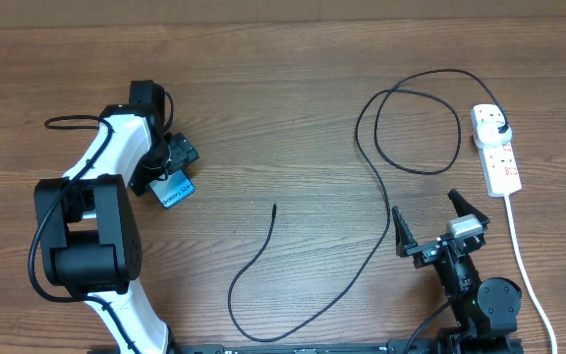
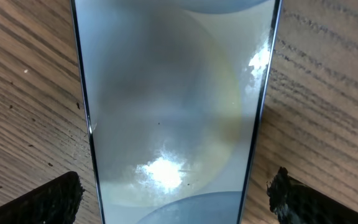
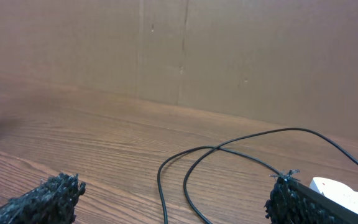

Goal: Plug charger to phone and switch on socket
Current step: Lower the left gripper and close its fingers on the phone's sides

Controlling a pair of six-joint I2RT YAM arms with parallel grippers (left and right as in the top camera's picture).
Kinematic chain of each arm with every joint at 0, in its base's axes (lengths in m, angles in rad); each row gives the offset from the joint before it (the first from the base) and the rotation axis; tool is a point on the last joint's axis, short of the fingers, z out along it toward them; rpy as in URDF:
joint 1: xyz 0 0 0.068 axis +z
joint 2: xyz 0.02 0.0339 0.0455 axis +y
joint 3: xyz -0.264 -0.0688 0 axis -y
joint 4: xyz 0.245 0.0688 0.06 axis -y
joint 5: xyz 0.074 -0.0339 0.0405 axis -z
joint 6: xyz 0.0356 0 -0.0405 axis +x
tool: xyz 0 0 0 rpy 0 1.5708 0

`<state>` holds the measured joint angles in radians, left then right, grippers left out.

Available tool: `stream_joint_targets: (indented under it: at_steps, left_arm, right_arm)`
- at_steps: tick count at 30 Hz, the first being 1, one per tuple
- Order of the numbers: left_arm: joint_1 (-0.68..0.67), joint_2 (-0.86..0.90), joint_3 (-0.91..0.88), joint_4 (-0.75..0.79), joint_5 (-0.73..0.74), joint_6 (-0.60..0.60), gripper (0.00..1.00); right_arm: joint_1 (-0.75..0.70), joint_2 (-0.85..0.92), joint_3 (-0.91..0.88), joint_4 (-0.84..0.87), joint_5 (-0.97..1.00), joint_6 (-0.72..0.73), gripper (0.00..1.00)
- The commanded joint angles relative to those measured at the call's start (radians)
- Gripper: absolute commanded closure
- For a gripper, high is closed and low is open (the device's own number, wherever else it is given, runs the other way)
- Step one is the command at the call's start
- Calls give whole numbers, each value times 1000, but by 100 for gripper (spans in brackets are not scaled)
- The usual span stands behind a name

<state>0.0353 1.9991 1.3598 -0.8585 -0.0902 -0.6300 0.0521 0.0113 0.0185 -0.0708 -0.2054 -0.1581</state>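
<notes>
Left gripper (image 1: pixel 170 160) astride phone (image 1: pixel 173 190), fingers spread, not touching.
Right gripper (image 1: pixel 432 220) wide open at table (image 1: pixel 263 98) edge; charger (image 1: pixel 365 162) loops between arms, socket (image 1: pixel 496 149) beside.

Phone (image 1: pixel 173 191) far left, socket (image 1: pixel 496 149) far right, charger (image 1: pixel 367 167) between.

Phone (image 2: pixel 173 112) looks glossy; table (image 1: pixel 263 98) is grained wood

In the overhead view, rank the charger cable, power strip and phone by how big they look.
1. Charger cable: by far the longest span.
2. Power strip.
3. Phone: only its blue end shows. The left gripper hides the rest, so second versus third is unsure.
</notes>
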Motion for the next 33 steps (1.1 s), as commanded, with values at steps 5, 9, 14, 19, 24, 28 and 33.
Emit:
stream_joint_targets:
  at_steps: [5, 9, 14, 19, 24, 28, 33]
  left_arm:
    - [37, 9, -8, 15, 45, -25, 0]
    - [56, 9, -8, 10, 68, -21, 1]
    - [56, 9, -8, 11, 70, -31, 0]
    - [56, 10, -8, 10, 73, -32, 1]
    - [56, 10, -8, 10, 72, -32, 0]
    - [56, 13, -8, 11, 72, -36, 0]
    - [56, 46, -9, 19, 79, -33, 0]
  right_arm:
    - [-6, -8, -11, 5, 6, -4, 0]
    - [-6, -8, -11, 5, 6, -4, 0]
    - [-6, -8, -11, 5, 6, -4, 0]
    - [-6, -8, -11, 5, 6, -4, 0]
    - [-6, -8, -11, 5, 6, -4, 0]
    - [-6, -8, -11, 5, 6, -4, 0]
    - [-6, -8, -11, 5, 6, -4, 0]
